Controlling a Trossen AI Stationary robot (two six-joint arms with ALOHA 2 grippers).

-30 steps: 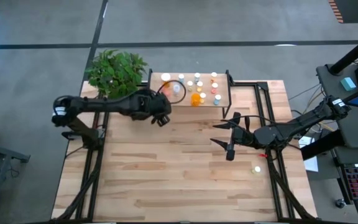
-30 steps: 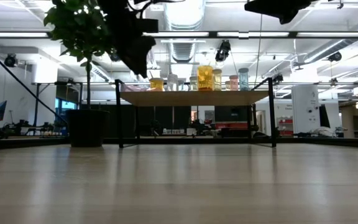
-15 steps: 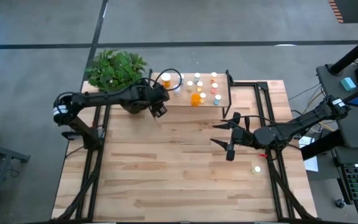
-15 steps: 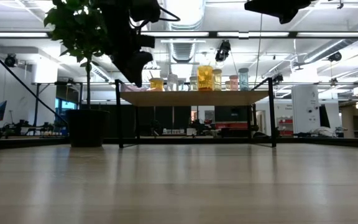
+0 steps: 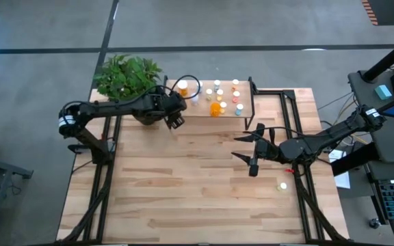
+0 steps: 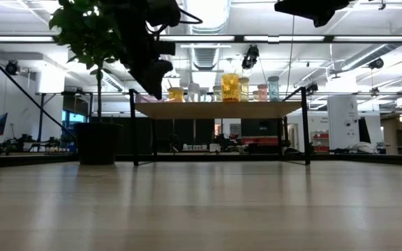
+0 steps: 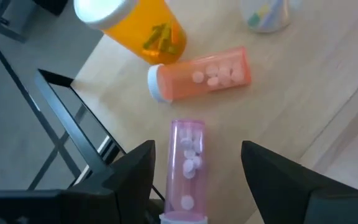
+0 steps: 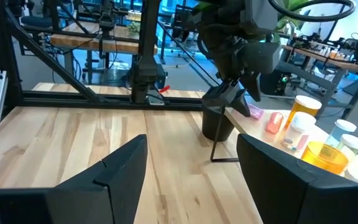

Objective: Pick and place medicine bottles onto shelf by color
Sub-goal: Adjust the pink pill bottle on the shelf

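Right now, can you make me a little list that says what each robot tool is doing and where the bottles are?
left tool: open, above a pink bottle lying on the shelf near its left end
right tool: open, empty, above the table, right of middle
beside the pink bottle: an orange bottle on its side
stray bottle: on the table, near the right arm

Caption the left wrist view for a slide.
Left end effector, open, hangs over a pink bottle lying on the shelf beside a toppled orange bottle.
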